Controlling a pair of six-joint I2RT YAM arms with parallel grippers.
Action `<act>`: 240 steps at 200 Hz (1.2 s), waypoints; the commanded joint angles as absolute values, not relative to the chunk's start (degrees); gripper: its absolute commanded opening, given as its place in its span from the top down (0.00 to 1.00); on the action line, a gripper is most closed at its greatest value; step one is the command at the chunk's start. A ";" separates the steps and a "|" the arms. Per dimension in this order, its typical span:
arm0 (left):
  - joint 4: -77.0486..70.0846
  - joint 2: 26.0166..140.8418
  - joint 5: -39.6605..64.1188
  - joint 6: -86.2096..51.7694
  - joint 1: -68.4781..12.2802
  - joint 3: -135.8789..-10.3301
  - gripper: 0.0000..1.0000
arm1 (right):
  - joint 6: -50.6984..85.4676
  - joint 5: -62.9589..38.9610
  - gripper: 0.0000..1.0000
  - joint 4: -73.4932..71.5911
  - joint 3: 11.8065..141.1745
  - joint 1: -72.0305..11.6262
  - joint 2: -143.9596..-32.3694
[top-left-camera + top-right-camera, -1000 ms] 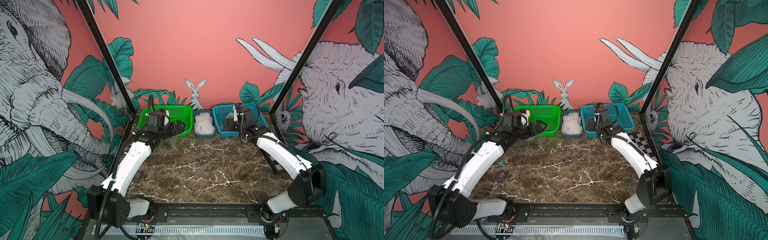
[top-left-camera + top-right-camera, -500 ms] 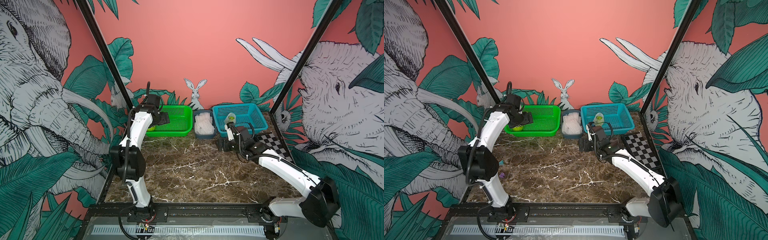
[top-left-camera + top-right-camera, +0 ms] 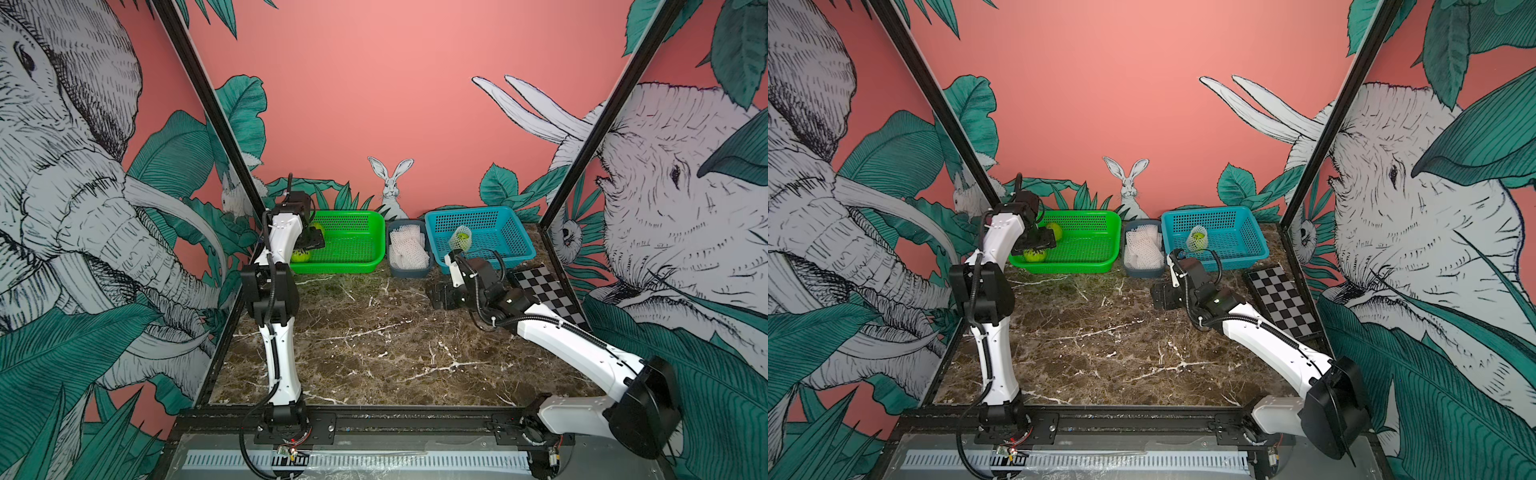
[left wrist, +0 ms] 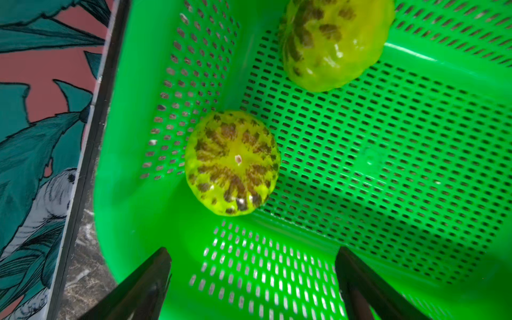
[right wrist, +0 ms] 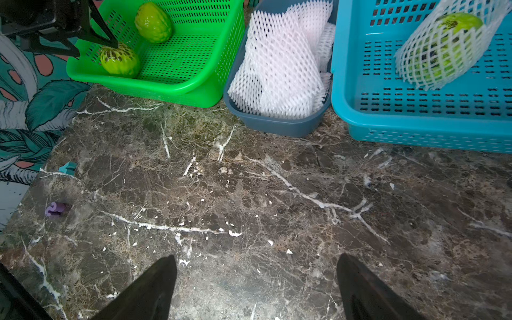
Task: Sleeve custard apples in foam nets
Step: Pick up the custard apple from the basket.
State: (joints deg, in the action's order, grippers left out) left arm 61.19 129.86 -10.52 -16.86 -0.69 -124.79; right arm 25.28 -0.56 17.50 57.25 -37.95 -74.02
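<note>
**Change from earlier frames**
- A second ago both arms reached low into the far baskets. The left arm now stands upright with its elbow raised. The left gripper (image 3: 311,243) hangs over the near-left corner of the green basket (image 3: 353,266), jaws spread wide and empty.
- The right gripper (image 3: 441,296) has withdrawn from the blue basket (image 3: 469,218). It hovers well above the marble table (image 3: 374,345), near the grey bin (image 5: 277,124), jaws apart and holding nothing.

**Task items**
- Two bare custard apples (image 4: 232,163) (image 4: 332,41) lie in the green basket, apart from each other at its left end.
- One sleeved custard apple (image 5: 443,47) lies in the blue basket.
- Spare foam nets (image 5: 279,69) fill the grey bin between the two baskets.

**Surroundings and obstructions**
- In both top views the left gripper covers part of the near apple (image 3: 1034,254).
- A checkerboard (image 3: 548,295) lies at the table's right edge.
- A small purple piece (image 5: 56,209) lies near the left edge.
</note>
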 commanded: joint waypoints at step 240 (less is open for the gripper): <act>61.17 139.62 -18.62 -15.21 -0.18 -133.78 0.06 | 26.54 -0.61 0.11 17.06 58.96 -39.02 -71.79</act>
